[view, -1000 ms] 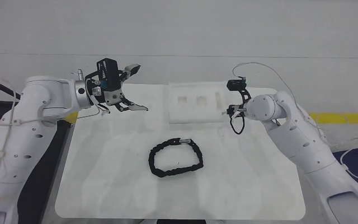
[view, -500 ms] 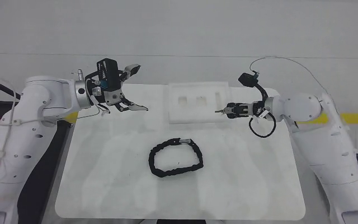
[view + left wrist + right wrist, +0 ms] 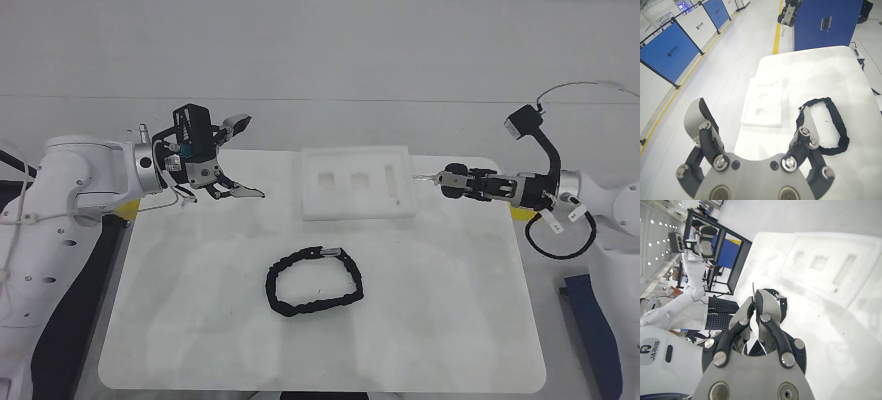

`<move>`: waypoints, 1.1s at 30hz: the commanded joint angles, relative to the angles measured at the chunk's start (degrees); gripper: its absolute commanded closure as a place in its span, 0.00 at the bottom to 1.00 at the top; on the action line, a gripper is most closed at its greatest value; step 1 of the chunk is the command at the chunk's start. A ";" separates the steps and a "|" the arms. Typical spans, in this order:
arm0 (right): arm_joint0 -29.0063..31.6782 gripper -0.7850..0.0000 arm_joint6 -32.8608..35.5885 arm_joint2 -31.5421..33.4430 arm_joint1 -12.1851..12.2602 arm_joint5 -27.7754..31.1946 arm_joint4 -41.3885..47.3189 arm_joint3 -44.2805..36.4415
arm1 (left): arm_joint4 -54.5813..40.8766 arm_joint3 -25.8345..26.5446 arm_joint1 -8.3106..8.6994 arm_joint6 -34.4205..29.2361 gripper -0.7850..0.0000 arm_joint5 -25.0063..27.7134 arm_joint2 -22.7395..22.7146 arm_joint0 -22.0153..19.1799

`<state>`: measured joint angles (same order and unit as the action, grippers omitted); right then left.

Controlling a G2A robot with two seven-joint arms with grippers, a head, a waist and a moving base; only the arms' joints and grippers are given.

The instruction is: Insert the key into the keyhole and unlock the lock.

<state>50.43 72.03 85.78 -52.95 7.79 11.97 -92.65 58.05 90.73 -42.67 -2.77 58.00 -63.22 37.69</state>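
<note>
Silver little metal key (image 3: 753,289) sticks out of the right pincer (image 3: 445,182), squeezed tight so it can aim at the keyhole. The black cloth-covered ring lock (image 3: 312,283) lies between it and the wide-open left pincer (image 3: 247,158), well apart from both.

Lighting is bright, even and diffuse, from overhead; rows of ceiling lamps (image 3: 651,221) show in the right wrist view. The white table (image 3: 200,330) and foam tray (image 3: 350,208) nearly wash out, and the tray recesses are faint. Shadows are soft: a thin band along the tray's 6 o'clock edge, and barely any under the black chain lock (image 3: 271,284). Both wrist views bow straight lines at their margins.
</note>
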 commanded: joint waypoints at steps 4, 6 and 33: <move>2.47 1.00 -2.01 3.18 0.36 2.25 4.11 -0.76 | 0.00 0.00 0.00 0.00 0.00 0.00 0.00 0.00; 2.47 1.00 -2.01 3.18 0.36 2.25 4.11 -0.76 | -0.20 0.62 -0.07 -0.19 0.00 -1.14 0.10 0.88; 2.47 1.00 -2.01 3.18 0.36 2.25 4.11 -0.76 | 17.49 -13.92 -9.80 15.87 0.00 -7.56 24.45 1.09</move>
<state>52.90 70.03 88.96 -52.59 10.04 16.08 -93.41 75.52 77.63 -52.05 12.85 49.97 -39.55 38.92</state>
